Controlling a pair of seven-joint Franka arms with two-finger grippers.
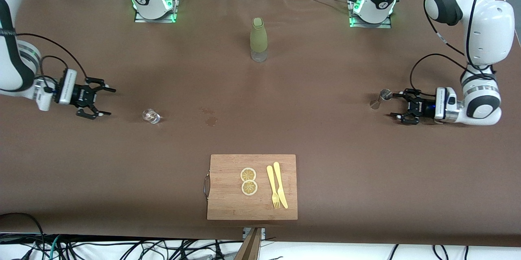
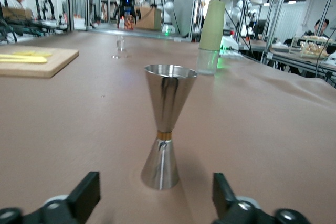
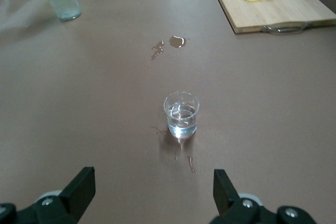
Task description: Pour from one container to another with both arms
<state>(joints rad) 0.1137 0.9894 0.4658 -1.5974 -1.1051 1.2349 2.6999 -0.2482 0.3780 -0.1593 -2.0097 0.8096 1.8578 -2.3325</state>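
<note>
The silver jigger [image 1: 382,98] stands upright on the table toward the left arm's end. My left gripper [image 1: 395,105] sits low beside it, open, with nothing between its fingers. In the left wrist view the jigger [image 2: 165,124] rises just ahead of the gripper [image 2: 156,198], its base about level with the spread fingertips [image 2: 86,195]. The clear glass tumbler [image 1: 151,116] stands toward the right arm's end and holds a little clear liquid [image 3: 181,115]. My right gripper [image 1: 110,101] is open and well short of it, a clear gap showing ahead of the gripper [image 3: 155,192].
A tall olive-green bottle [image 1: 259,39] stands mid-table, farther from the front camera. A wooden cutting board [image 1: 228,203] near the front edge carries two lemon slices [image 1: 248,181] and a yellow knife and fork [image 1: 276,186]. Small wet spots [image 1: 211,121] mark the cloth between tumbler and jigger.
</note>
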